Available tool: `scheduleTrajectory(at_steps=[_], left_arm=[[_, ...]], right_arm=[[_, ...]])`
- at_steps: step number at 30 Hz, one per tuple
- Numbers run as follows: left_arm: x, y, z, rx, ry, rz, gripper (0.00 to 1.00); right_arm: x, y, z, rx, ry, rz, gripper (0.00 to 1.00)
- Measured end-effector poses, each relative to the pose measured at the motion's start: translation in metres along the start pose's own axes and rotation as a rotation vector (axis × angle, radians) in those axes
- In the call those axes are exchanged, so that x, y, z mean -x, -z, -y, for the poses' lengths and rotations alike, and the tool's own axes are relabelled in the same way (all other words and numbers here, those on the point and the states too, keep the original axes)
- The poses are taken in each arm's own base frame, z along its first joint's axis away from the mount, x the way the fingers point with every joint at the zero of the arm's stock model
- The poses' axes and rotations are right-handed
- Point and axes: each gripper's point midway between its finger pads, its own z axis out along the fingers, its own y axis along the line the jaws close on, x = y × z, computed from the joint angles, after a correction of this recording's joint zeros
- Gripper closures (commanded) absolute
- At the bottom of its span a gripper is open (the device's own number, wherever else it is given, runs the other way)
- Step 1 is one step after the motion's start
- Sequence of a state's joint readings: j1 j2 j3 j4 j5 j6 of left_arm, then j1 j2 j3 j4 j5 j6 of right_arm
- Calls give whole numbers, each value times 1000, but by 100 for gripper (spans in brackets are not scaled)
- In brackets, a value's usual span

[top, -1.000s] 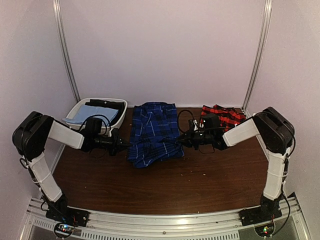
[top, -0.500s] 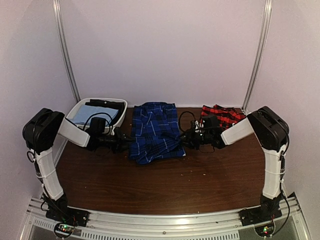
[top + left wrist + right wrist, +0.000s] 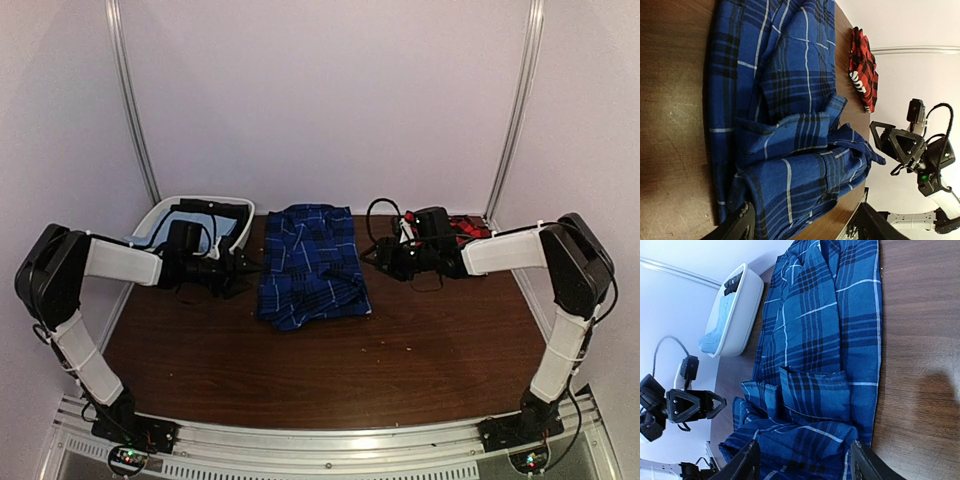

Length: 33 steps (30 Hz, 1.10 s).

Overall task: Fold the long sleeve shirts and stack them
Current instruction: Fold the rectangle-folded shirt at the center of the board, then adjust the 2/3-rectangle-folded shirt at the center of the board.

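Note:
The dark blue plaid long sleeve shirt [image 3: 312, 262] lies folded in the middle of the table, its near part bunched into a thick fold [image 3: 790, 185]. The red-and-black check shirt [image 3: 470, 228] lies at the back right, partly hidden behind my right arm. My left gripper [image 3: 245, 268] stands open just off the blue shirt's left edge. Just off the right edge, my right gripper [image 3: 368, 256] is open too. In the left wrist view the left gripper [image 3: 805, 230] frames the fold without gripping it, as does the right gripper [image 3: 802, 467] in its own view.
A white bin [image 3: 160, 213] at the back left holds a light blue cloth [image 3: 185, 228] and a black garment [image 3: 215, 208]. Black cables loop over both wrists. Bare brown tabletop [image 3: 330, 370] lies in front of the blue shirt.
Both grippers have opened, let go of the blue shirt's edges and drawn back outward. The shirt stays folded where it was laid.

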<state>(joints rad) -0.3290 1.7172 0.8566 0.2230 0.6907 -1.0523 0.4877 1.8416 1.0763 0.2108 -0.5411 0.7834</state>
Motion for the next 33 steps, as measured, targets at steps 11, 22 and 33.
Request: scheduleTrajectory(at_steps=[11,22,33], left_arm=[[-47,19,-10,136,-157,-46,47],[-132,2,-20,242,-280,-204,64],[-128,-47,-22,333,-313,-238,79]], right_arm=[[-63,21,-15,-141,261,-46,51],[-125,25,-15,-203,385,-114,60],[-116,-22,-23,-233,419,-129,61]])
